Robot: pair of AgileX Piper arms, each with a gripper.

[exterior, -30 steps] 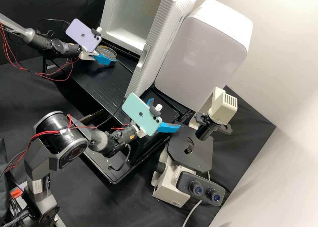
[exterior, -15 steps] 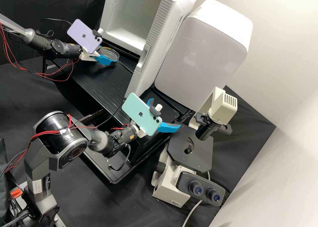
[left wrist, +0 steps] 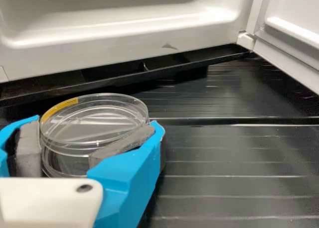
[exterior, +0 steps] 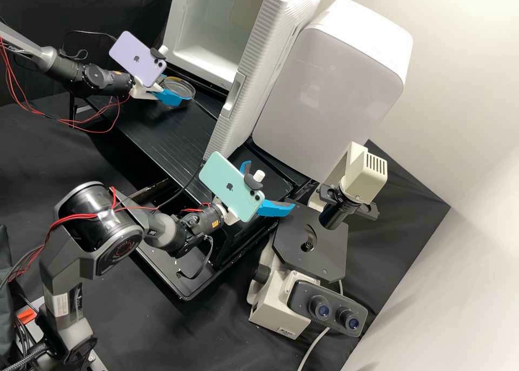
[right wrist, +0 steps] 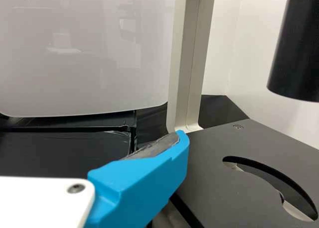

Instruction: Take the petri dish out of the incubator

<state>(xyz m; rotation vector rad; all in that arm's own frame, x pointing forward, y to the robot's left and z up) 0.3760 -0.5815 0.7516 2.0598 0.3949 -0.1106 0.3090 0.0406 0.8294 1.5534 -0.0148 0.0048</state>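
Currently one petri dish [left wrist: 94, 119] clamped in left end effector [left wrist: 87, 133]; right end effector [exterior: 285, 206] state unclear.

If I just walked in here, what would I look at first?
Probably the bright blue left gripper clamped around a clear petri dish, just outside the big white incubator, whose door stands wide open. Next comes the white microscope at the near end of the bench, with the right gripper by its black stage.

A black bench [exterior: 162, 328] carries a ribbed black tray [exterior: 167, 138], with the incubator [exterior: 259, 63] at twelve o'clock and a microscope [exterior: 281, 306] at five.
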